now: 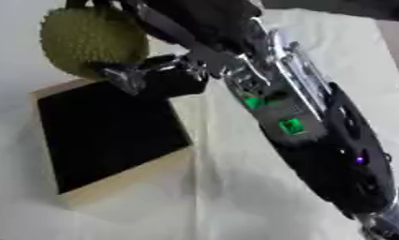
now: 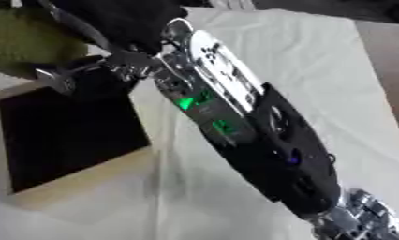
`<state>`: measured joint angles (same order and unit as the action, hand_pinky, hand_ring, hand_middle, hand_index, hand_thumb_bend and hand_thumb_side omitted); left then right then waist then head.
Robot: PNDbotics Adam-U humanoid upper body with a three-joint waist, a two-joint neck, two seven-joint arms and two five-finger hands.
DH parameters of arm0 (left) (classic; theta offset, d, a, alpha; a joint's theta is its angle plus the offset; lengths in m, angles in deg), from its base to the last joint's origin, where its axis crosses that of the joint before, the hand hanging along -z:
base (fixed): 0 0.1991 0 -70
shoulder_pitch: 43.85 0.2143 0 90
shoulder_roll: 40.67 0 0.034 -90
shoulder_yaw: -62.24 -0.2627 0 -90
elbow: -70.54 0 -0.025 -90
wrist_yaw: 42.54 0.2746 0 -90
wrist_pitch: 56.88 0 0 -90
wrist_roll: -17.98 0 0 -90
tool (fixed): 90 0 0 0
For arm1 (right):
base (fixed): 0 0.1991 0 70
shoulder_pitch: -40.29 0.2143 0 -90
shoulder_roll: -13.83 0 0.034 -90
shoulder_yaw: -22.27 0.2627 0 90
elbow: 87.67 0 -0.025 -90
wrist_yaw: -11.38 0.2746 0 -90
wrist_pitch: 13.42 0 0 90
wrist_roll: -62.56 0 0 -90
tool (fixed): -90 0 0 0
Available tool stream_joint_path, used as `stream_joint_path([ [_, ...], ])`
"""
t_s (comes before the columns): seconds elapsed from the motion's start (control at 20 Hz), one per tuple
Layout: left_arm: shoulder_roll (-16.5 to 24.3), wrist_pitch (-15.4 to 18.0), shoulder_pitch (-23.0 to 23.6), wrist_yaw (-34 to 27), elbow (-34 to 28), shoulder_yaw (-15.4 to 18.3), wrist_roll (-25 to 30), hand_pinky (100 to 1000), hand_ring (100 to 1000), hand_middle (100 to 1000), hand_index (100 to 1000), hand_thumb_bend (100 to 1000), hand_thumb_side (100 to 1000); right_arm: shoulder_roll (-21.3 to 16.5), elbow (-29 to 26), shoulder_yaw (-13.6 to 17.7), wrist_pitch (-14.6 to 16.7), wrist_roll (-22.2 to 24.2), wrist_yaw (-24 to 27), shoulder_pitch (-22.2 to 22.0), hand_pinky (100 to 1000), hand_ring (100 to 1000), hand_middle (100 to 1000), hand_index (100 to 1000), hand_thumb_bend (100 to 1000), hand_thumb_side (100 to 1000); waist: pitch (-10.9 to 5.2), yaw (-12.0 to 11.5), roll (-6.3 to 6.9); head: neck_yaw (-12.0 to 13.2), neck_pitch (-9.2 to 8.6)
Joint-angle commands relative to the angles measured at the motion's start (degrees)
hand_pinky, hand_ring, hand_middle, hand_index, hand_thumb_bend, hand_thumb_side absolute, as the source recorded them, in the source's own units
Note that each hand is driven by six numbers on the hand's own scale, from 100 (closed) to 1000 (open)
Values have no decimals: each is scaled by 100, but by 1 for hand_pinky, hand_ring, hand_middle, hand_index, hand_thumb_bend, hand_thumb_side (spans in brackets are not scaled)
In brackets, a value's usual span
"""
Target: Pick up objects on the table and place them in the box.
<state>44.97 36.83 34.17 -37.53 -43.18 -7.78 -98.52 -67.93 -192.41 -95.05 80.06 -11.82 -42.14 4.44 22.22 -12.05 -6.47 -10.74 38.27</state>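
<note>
Left eye view: looks down on a desk [image 1: 235, 197] under a pale cloth, with the picture lying askew.
Right arm: a long black arm with silver joints and green lights, reaching from the lower right corner up toward the upper left.
Right hand [image 1: 158, 70]: at the upper left, its dark fingers [image 1: 121, 77] curled round the lower side of a green fruit; it is holding that fruit.
Green fruit [image 1: 92, 40]: round, spiky, yellowish green, like a durian; it is lifted off the cloth and shows just above the far edge of the box. In the right eye view only part of it shows at the upper left corner.
Box [image 1: 129, 185]: a pale wooden box with a dark inside, open at the top, standing on the cloth at the left. Nothing can be made out within its dark hollow.
Fruit and box: the fruit overlaps the far rim in the picture; whether it touches the rim cannot be told.
Left hand: shows in neither view.
</note>
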Motion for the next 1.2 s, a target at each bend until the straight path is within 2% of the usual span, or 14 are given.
stream_joint_path([
  [0.05, 53, 1, -49, -22, -86, 34, -11, 499, 505, 574, 701, 241, 586, 132, 280, -70, -14, -3, -166, 23, 696, 380, 486, 702, 144, 222, -101, -19, 46, -20, -2],
  [0.35, 49, -1, -42, -26, -86, 39, -13, 499, 505, 574, 701, 240, 587, 245, 873, -189, 2, -103, -321, -182, 691, 376, 482, 698, 137, 236, -92, -37, 50, 2, -7],
  [0.6, 45, -7, -37, -25, -86, 40, -9, 499, 505, 574, 701, 240, 587, 238, 1040, -234, 54, -188, -290, -269, 685, 376, 480, 693, 142, 241, -84, -19, 57, 13, -6],
  [0.75, 42, -13, -36, -23, -86, 40, -6, 499, 505, 574, 701, 240, 587, 225, 1066, -243, 76, -161, -247, -301, 677, 392, 491, 701, 191, 277, -80, -10, 61, 15, -9],
  [0.85, 38, -18, -32, -22, -86, 41, -5, 499, 505, 574, 701, 239, 587, 215, 1067, -241, 107, -127, -230, -320, 691, 420, 510, 718, 263, 315, -80, -4, 64, 19, -6],
  [0.9, 38, -19, -33, -21, -86, 42, -5, 499, 505, 574, 701, 240, 587, 210, 1062, -243, 142, -94, -229, -326, 719, 467, 549, 741, 375, 339, -80, -2, 64, 23, -7],
  [0.95, 38, -19, -33, -21, -86, 43, -5, 499, 505, 575, 701, 239, 587, 206, 1056, -239, 195, -41, -234, -331, 734, 496, 576, 758, 429, 327, -80, 0, 64, 26, -7],
  [1.05, 37, -21, -33, -19, -86, 43, -5, 499, 505, 575, 701, 240, 587, 198, 1052, -228, 352, 143, -281, -338, 758, 553, 623, 792, 438, 259, -81, 4, 63, 32, -11],
  [1.1, 36, -22, -33, -18, -86, 44, -5, 499, 505, 575, 701, 240, 587, 191, 1048, -220, 438, 255, -330, -339, 779, 610, 675, 822, 421, 165, -82, 6, 62, 33, -10],
  [1.2, 37, -23, -33, -16, -86, 46, -8, 499, 505, 575, 701, 240, 587, 184, 1019, -185, 600, 487, -470, -344, 784, 627, 705, 849, 445, 293, -82, 10, 62, 40, -7],
])
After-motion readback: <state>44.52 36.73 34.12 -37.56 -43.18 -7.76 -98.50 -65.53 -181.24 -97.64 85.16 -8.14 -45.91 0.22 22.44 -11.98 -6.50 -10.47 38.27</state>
